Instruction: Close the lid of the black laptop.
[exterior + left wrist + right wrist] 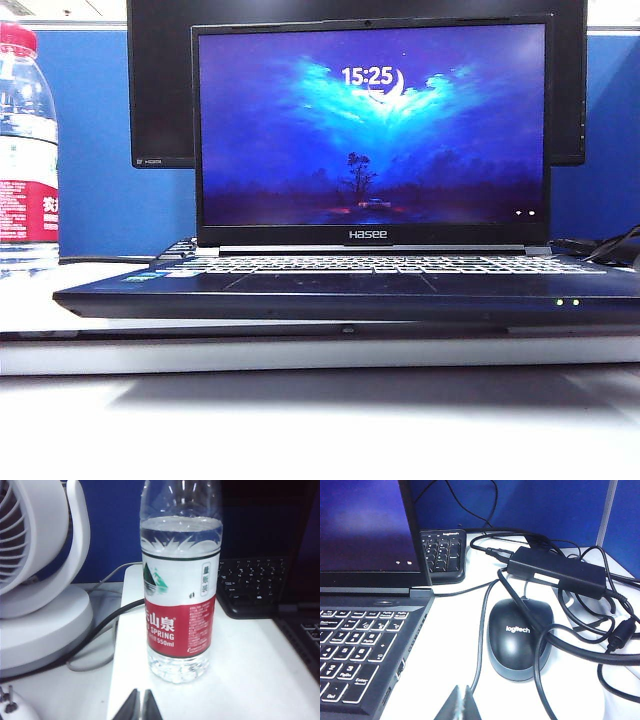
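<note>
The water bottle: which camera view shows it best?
The left wrist view: the water bottle stands close and central, label readable, above the shut left gripper. The exterior view shows only part at its left edge; the right wrist view shows none.

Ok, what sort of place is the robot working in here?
Most likely an office desk in a cubicle: the open black laptop stands before a monitor and blue partition, with a Logitech mouse and separate keyboard beside it.

Water bottle (180, 580), white fan (40, 575), Logitech mouse (520, 637), power adapter (557, 570).
</note>
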### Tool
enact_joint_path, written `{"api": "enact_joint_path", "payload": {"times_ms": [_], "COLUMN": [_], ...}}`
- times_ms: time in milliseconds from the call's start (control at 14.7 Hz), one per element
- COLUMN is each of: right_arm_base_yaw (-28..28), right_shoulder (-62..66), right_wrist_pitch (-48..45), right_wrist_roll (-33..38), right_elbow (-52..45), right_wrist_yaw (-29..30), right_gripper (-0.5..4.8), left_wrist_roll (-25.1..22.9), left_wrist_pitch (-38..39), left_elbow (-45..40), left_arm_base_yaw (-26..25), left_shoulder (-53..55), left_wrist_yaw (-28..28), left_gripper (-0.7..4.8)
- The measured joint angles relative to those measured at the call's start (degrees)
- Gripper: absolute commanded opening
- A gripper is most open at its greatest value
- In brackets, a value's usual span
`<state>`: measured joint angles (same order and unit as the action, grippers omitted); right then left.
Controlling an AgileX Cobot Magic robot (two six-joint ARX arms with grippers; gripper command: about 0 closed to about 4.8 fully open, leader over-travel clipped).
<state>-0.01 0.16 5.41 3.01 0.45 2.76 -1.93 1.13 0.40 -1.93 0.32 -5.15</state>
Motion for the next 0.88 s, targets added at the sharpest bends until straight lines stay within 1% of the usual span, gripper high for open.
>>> {"api": "enact_joint_path", "payload": {"times_ms": [68,136,475,543,610,678,746,814,882], "right_arm_base_yaw": [0.0,0.0,0.0,0.0,0.0,0.0,0.0,0.0,0.0], "right_shoulder": [0.0,0.0,0.0,0.0,0.0,0.0,0.0,0.0,0.0], "right_wrist_pitch": [0.0,0.0,0.0,0.0,0.0,-0.7,-2.7,-6.1,-9.7], "right_wrist_roll": [0.0,0.0,0.0,0.0,0.0,0.4,1.3,2.9,4.9], "right_elbow": [0.0,0.0,0.0,0.0,0.0,0.0,0.0,0.0,0.0], "right_wrist_yaw": [0.0,0.0,0.0,0.0,0.6,2.2,4.0,6.1,7.5], "right_gripper": [-0.06,-0.06,-0.06,-0.06,-0.06,-0.06,-0.06,-0.06,-0.06], "left_wrist_roll": [2.0,2.6,2.8,3.2,5.7,9.4,11.0,12.0,15.1], "left_wrist_pitch": [0.0,0.0,0.0,0.0,0.0,0.0,-0.3,-2.3,-4.5], "left_elbow": [0.0,0.0,0.0,0.0,0.0,0.0,0.0,0.0,0.0], "left_arm_base_yaw": [0.0,0.0,0.0,0.0,0.0,0.0,0.0,0.0,0.1], "left_shoulder": [0.0,0.0,0.0,0.0,0.0,0.0,0.0,0.0,0.0], "left_wrist_yaw": [0.0,0.0,0.0,-0.5,-3.1,-8.4,-16.6,-28.3,-35.0], "left_gripper": [0.25,0.25,0.26,0.26,0.26,0.25,0.16,0.17,0.17]}}
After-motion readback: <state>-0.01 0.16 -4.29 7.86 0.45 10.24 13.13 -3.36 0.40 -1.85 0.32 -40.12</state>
